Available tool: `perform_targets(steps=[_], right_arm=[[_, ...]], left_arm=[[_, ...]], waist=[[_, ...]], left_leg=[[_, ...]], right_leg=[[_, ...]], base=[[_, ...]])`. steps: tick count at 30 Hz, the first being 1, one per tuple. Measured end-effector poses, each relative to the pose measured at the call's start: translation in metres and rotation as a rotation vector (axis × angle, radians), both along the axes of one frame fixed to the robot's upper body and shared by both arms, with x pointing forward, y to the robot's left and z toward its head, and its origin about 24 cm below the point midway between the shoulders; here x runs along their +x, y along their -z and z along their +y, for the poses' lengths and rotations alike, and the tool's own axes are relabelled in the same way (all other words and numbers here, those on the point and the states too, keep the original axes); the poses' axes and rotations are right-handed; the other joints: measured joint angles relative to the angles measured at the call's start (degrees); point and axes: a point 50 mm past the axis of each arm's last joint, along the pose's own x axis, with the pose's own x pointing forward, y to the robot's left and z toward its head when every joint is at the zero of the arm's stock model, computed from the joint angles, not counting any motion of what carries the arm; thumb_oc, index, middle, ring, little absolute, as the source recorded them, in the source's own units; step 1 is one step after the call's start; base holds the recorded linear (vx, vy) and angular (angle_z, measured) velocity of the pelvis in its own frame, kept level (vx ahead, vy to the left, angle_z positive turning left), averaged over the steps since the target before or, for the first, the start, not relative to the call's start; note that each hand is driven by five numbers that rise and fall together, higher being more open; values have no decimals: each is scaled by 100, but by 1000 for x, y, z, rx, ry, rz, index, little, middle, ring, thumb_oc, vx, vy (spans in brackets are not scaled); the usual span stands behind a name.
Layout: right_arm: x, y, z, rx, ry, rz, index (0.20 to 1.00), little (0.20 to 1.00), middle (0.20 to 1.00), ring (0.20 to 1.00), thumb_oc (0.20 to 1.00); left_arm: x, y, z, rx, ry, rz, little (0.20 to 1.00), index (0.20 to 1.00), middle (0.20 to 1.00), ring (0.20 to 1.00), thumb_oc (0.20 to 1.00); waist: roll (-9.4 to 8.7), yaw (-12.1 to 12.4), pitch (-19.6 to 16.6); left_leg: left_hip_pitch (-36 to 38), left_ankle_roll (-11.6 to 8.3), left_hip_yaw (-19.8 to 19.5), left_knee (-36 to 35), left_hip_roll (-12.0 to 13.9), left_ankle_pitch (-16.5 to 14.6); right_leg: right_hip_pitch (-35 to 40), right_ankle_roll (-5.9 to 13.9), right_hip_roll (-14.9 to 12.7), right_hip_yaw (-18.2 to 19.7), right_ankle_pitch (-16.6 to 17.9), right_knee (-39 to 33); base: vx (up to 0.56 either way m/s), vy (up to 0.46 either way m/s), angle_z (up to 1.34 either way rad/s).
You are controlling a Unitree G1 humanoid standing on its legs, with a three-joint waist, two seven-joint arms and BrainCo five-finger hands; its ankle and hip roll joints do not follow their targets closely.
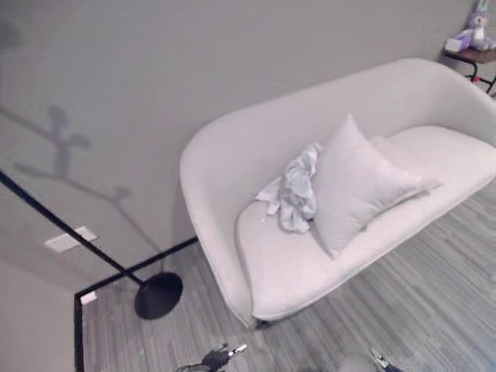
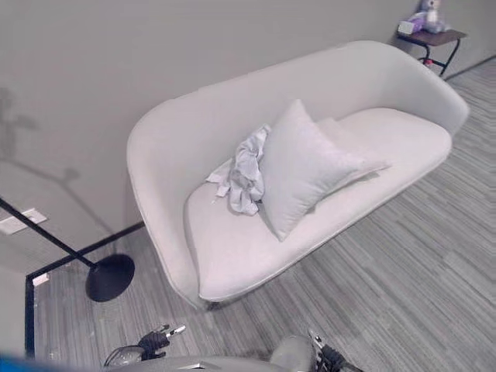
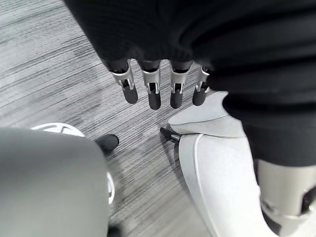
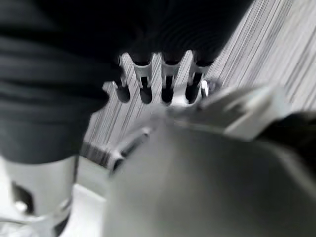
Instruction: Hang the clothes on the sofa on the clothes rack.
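— So, where's the laundry sitting?

— On the white sofa (image 1: 310, 263): a pale crumpled garment (image 1: 297, 192) is bunched on the seat against the backrest, touching a white cushion (image 1: 358, 183) that leans tilted just at its 3 o'clock side. A second cushion (image 1: 407, 161) peeks out behind that one.

— And the hands, anywhere close to it?

— Well apart from it. In the left wrist view the left hand (image 3: 163, 84) hangs over the grey striped floor (image 3: 59, 74), its fingers (image 3: 154, 94) straight and relaxed in a row, nothing between them. Past those tips there's the sofa's curved white end and a dark sofa leg (image 3: 169, 134) at about 6 o'clock from the fingertips.

— Right side?

— Same story. The right hand (image 4: 158, 84) shows in its own wrist view with fingers (image 4: 145, 86) extended and loose, holding nothing, the striped floor beyond them. No cloth near either set of fingers.

— Anything for hanging?

— At 9 o'clock from the sofa a thin black pole (image 1: 70, 229) slants down to a round black base (image 1: 159, 295) on the floor, beside the wall (image 1: 116, 77). Its top runs out of view, so I can't tell what it carries.

— Far corner?

— At roughly 1 o'clock from the garment, a small dark side table (image 1: 470, 56) with a plush toy (image 1: 479, 23) on it, beyond the sofa's far arm.
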Motion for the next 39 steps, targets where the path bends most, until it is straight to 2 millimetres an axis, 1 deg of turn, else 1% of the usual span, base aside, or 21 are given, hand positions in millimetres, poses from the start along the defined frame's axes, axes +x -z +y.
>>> perform_targets(steps=[2, 5, 6, 8, 9, 10, 11, 13, 15, 16, 18, 20, 22, 25, 27, 31, 34, 35, 36, 38, 39], right_arm=[[-4, 1, 1, 6, 9, 6, 1000, 1000, 1000, 1000, 1000], [0, 0, 1, 7, 13, -10, 1000, 1000, 1000, 1000, 1000], [-6, 1, 0, 5, 15, 3, 1000, 1000, 1000, 1000, 1000], [-13, 2, -2, -6, -6, 25, 1000, 1000, 1000, 1000, 1000], [-10, 1, -1, -11, -35, 23, 1000, 1000, 1000, 1000, 1000], [-8, 1, 0, -17, -63, 20, 1000, 1000, 1000, 1000, 1000], [4, -1, 2, -29, -126, -7, 1000, 1000, 1000, 1000, 1000], [10, -2, 4, -52, -208, -22, 1000, 1000, 1000, 1000, 1000], [30, -8, 10, -105, -342, -86, 1000, 1000, 1000, 1000, 1000], [49, -16, 13, -133, -407, -158, 1000, 1000, 1000, 1000, 1000], [62, -23, 11, -176, -470, -196, 1000, 1000, 1000, 1000, 1000], [74, -32, 9, -232, -560, -246, 1000, 1000, 1000, 1000, 1000], [98, -58, 6, -351, -752, -376, 1000, 1000, 1000, 1000, 1000], [118, -91, -2, -466, -939, -502, 1000, 1000, 1000, 1000, 1000], [132, -106, -7, -519, -1003, -546, 1000, 1000, 1000, 1000, 1000], [148, -135, 7, -549, -1175, -677, 1000, 1000, 1000, 1000, 1000], [141, -140, 9, -524, -1217, -708, 1000, 1000, 1000, 1000, 1000], [136, -141, 10, -517, -1230, -716, 1000, 1000, 1000, 1000, 1000], [128, -135, 20, -484, -1237, -718, 1000, 1000, 1000, 1000, 1000], [130, -133, 31, -470, -1226, -745, 1000, 1000, 1000, 1000, 1000], [142, -139, 39, -512, -1196, -791, 1000, 1000, 1000, 1000, 1000]], left_arm=[[0, 0, 0, -3, -31, -6, 1000, 1000, 1000, 1000, 1000], [-1, 0, 2, 8, -19, -4, 1000, 1000, 1000, 1000, 1000], [-2, 0, -1, 6, -12, -1, 1000, 1000, 1000, 1000, 1000], [-2, 1, -12, -24, 5, -13, 1000, 1000, 1000, 1000, 1000], [-2, 1, -18, -44, 10, -24, 1000, 1000, 1000, 1000, 1000], [-2, 1, -20, -53, 8, -28, 1000, 1000, 1000, 1000, 1000], [-3, 1, -21, -60, -5, -29, 1000, 1000, 1000, 1000, 1000], [-2, 0, -18, -62, -26, -44, 1000, 1000, 1000, 1000, 1000], [4, -4, -10, -56, -57, -86, 1000, 1000, 1000, 1000, 1000], [7, -7, -3, -48, -91, -112, 1000, 1000, 1000, 1000, 1000], [11, -10, 2, -40, -123, -139, 1000, 1000, 1000, 1000, 1000], [10, -10, 3, -44, -155, -140, 1000, 1000, 1000, 1000, 1000], [10, -10, 9, -38, -213, -144, 1000, 1000, 1000, 1000, 1000], [4, -8, 16, -23, -256, -125, 1000, 1000, 1000, 1000, 1000], [7, -9, 20, -16, -304, -132, 1000, 1000, 1000, 1000, 1000], [4, -9, 28, 13, -321, -108, 1000, 1000, 1000, 1000, 1000], [4, -7, 14, -17, -239, -104, 1000, 1000, 1000, 1000, 1000], [3, -5, 4, -44, -196, -98, 1000, 1000, 1000, 1000, 1000], [9, -8, 5, -48, -152, -124, 1000, 1000, 1000, 1000, 1000], [13, -10, 2, -56, -84, -133, 1000, 1000, 1000, 1000, 1000], [15, -10, -1, -50, -53, -138, 1000, 1000, 1000, 1000, 1000]], waist=[[-158, -37, 54], [-313, -96, 80], [-322, -100, 75], [-237, -81, 38], [-69, 10, -57], [-61, 52, -64], [-19, 94, -81], [-167, 113, -64], [-307, 245, -91], [-301, 341, -71], [-407, 419, -16], [-436, 381, -2], [-518, 370, 57], [-648, 384, 72], [-669, 438, 136], [-536, 475, 200], [-322, 376, 137], [-212, 362, 128], [-353, 373, 150], [-376, 402, 157], [-360, 394, 166]], left_leg=[[109, 3, -108, -4, -57, -121], [365, -189, -279, 12, -41, -254], [548, -311, -373, 25, 1, -306], [668, -406, -499, 84, 189, -391], [679, -408, -486, 200, 372, -392], [652, -453, -479, 312, 441, -421], [635, -475, -485, 579, 581, -429], [498, -619, -475, 1329, 772, -496], [-190, -925, -648, 2815, 1089, -433], [-680, -1171, -931, 3776, 1289, -214], [-1093, -1241, -1101, 4168, 1441, -290], [-1265, -1206, -886, 3689, 1500, -272], [-1329, -1004, -561, 2331, 1474, -78], [-1088, -1271, -571, 1100, 1535, 343], [-980, -1317, -647, 640, 1695, 462], [-790, -1401, -523, 154, 2011, 722], [-551, -1334, -234, 142, 1820, 771], [-448, -1273, -141, 18, 1681, 1055], [-468, -1134, -166, 15, 1375, 1001], [-521, -1028, -225, 13, 1188, 943], [-586, -971, -273, -7, 1113, 919]], right_leg=[[-233, 5, 165, -66, 206, -564], [-197, 9, 348, 32, 660, -1469], [29, -122, 361, -2, 1026, -1540], [267, -468, 541, -152, 1087, -1582], [389, -579, 707, -187, 1013, -1697], [460, -599, 785, -198, 1003, -1784], [642, -673, 908, -229, 962, -1901], [994, -779, 1022, -280, 895, -2154], [1087, -843, 1118, -265, 819, -2352], [1199, -927, 1215, -218, 829, -2470], [1349, -1094, 1301, -187, 814, -2622], [1414, -1093, 1327, -210, 752, -2671], [1424, -1070, 1351, -186, 728, -2690], [1459, -939, 1387, -193, 716, -2743], [1468, -934, 1458, -106, 716, -2737], [1722, -774, 1450, 69, 646, -2755], [1811, -529, 1325, 14, 625, -2752], [1787, -400, 1246, -4, 692, -2685], [1745, -274, 991, -42, 687, -2596], [1692, -197, 793, -108, 686, -2473], [1642, -143, 705, -149, 673, -2429]], base=[[240, -21, 31], [220, -76, 33], [179, -123, 45], [204, -156, 37], [196, -171, 8], [167, -189, -4], [115, -224, 6], [52, -252, 8], [38, -173, -15], [89, -81, -28], [141, 2, -13], [125, 81, 2], [125, 169, -5], [123, 141, 9], [164, 208, -15], [170, 217, -28], [146, 254, 13], [95, 192, 26], [176, 418, 26], [104, 270, 28], [99, 146, 20]])
